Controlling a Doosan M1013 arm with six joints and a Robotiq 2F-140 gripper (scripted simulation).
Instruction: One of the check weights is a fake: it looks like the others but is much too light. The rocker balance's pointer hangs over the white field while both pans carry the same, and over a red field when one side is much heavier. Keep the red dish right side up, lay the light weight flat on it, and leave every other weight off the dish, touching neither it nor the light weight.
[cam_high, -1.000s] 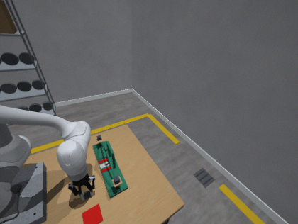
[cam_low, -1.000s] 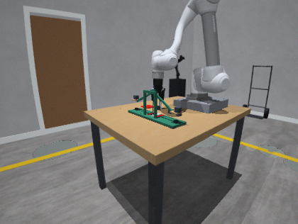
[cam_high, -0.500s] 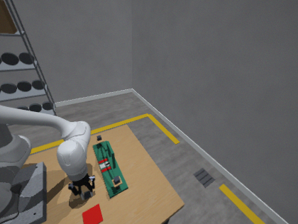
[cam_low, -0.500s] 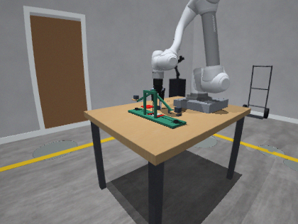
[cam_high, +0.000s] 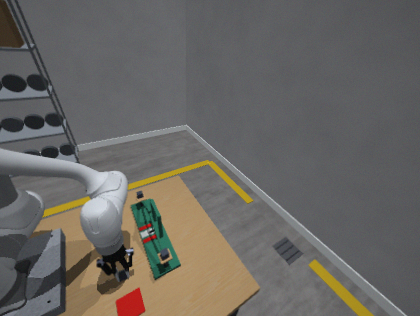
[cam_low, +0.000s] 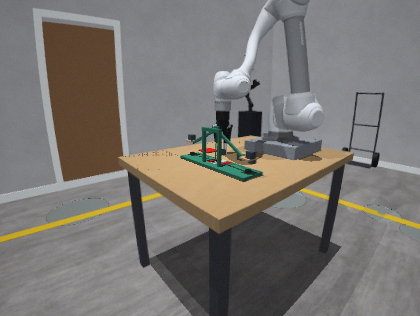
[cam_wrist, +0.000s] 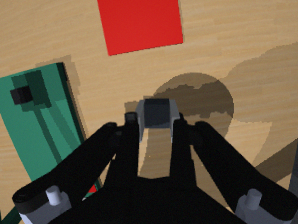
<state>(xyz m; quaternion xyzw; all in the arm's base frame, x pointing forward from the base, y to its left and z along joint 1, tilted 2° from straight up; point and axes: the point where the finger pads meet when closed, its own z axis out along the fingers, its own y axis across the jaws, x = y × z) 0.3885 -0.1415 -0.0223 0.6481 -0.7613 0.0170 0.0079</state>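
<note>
My gripper (cam_high: 120, 272) stands low over the table to the left of the green rocker balance (cam_high: 154, 237). In the wrist view its fingers are closed on the two sides of a small dark check weight (cam_wrist: 157, 113) that rests on the wood. The red dish (cam_wrist: 139, 6) (cam_high: 130, 302) lies flat and empty just beyond it, and it also shows near the table's front edge. Another weight (cam_high: 164, 255) sits on the balance's near pan, and it also shows in the wrist view (cam_wrist: 25, 95). A third weight (cam_high: 139, 193) lies on the balance's far pan.
The robot's grey base block (cam_high: 35, 272) stands at the left of the table. The balance's upright frame (cam_low: 212, 142) rises close to the right of the gripper. Shelving with dark discs (cam_high: 30, 120) stands behind the table.
</note>
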